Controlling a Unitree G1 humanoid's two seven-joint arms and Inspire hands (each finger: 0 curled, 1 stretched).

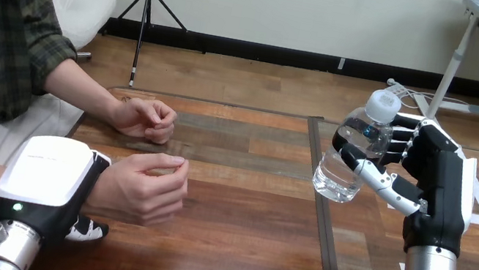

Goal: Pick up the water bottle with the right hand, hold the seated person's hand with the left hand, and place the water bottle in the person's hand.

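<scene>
Head view: bottle gripped at the right, wrist clasped at the left.
Over the table (245, 210), the right hand (436, 184) grasps the water bottle (352, 151), thumb across its front, fingers behind. The bottle tilts, cap toward the far edge, base just right of the dark seam (319, 223) running front to back. Near the left edge the left hand (50, 180) lies over the person's wrist (109, 190), fingers curled round it, 1 fingertip showing beneath. Of the person's 2 hands, the nearer hand (145, 189) is loosely curled, and the farther hand (146, 119) rests by the far edge. An open stretch of tabletop lies between the nearer hand and the bottle.
</scene>
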